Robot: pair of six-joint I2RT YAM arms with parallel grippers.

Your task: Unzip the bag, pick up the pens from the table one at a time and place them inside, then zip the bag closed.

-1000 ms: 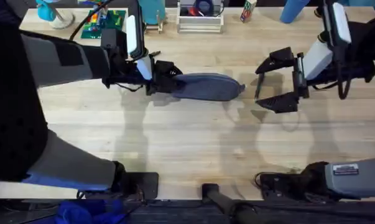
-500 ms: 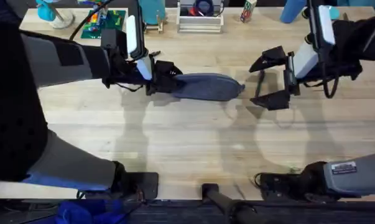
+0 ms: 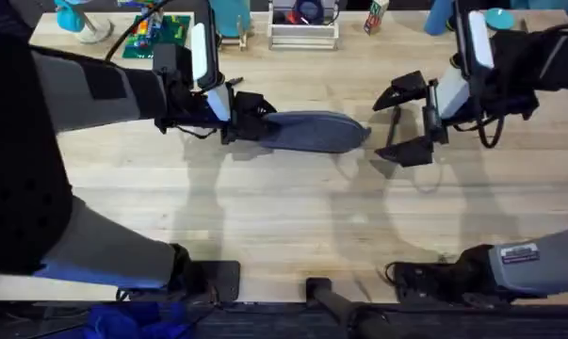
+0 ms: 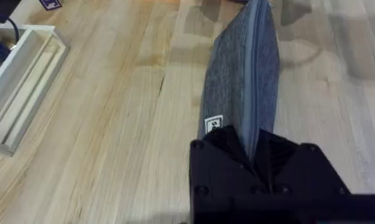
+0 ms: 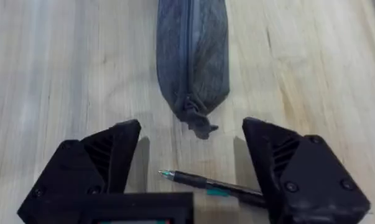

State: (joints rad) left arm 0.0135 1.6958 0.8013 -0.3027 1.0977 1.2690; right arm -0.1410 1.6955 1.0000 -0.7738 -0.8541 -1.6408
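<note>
The grey-blue bag (image 3: pixel 314 131) lies lengthwise mid-table, and its zipper looks closed along the top. My left gripper (image 3: pixel 252 121) is shut on the bag's left end, its black jaws clamped over the fabric (image 4: pixel 243 81). My right gripper (image 3: pixel 389 128) hovers open just off the bag's right end. In the right wrist view the bag's puckered end (image 5: pixel 193 115) points into the gap of the right gripper (image 5: pixel 192 146). A dark pen (image 5: pixel 213 185) with a green band lies on the table (image 3: pixel 293 217) under that gripper.
A white rack (image 3: pixel 302 28) and a green board (image 3: pixel 161 36) stand along the far edge, with blue objects at the back corners. A white tray (image 4: pixel 19 87) shows in the left wrist view. Bare wood stretches in front of the bag.
My right gripper has moved left, closer to the bag's right end, still open. The left gripper and the bag have stayed put.
</note>
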